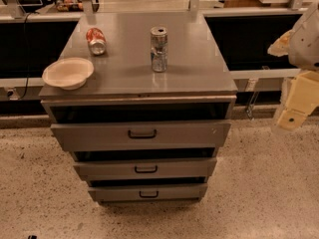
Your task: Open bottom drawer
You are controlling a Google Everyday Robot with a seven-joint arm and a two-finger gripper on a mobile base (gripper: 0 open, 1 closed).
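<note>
The bottom drawer (148,192) is the narrowest grey front, lowest on the grey metal cabinet (199,78), with a small black pull handle (148,194) at its centre. A dark gap shows above its front. Above it are the mid-sized drawer front (144,169) and the widest top drawer front (141,134), each with a dark gap above. My gripper (295,106), cream-coloured, hangs at the right edge of the view. It is well to the right of the cabinet and higher than the bottom drawer, touching nothing.
On the cabinet top stand an upright silver can (159,49), a red can (96,40) lying on its side, and a white bowl (68,72) at the left front corner. Speckled floor (259,193) surrounds the cabinet. A dark counter wall runs behind.
</note>
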